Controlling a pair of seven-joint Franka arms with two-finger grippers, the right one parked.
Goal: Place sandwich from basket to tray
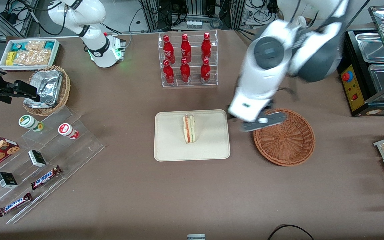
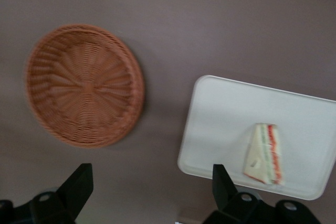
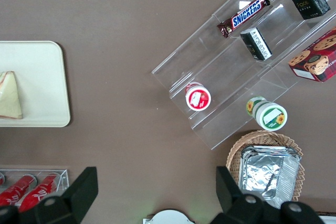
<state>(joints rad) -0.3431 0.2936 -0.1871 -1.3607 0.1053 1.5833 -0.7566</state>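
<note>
The sandwich (image 1: 189, 129) is a small white wedge with red and green layers, and it lies on the cream tray (image 1: 172, 146) near the tray's middle. It also shows on the tray (image 2: 226, 124) in the left wrist view (image 2: 265, 155). The reddish-brown wicker basket (image 1: 287, 143) stands empty beside the tray, toward the working arm's end; it also shows in the left wrist view (image 2: 84, 83). My left gripper (image 1: 262, 121) hangs high over the basket's rim on the side nearest the tray, blurred. Its fingers (image 2: 79, 184) stand wide apart with nothing between them, over bare table.
A clear rack of red bottles (image 1: 187, 60) stands farther from the camera than the tray. A lighter wicker basket with foil (image 1: 47, 88), a white bin of snacks (image 1: 28, 53) and clear steps with candy bars (image 1: 45, 160) lie toward the parked arm's end. A black warmer (image 1: 372, 73) stands at the working arm's end.
</note>
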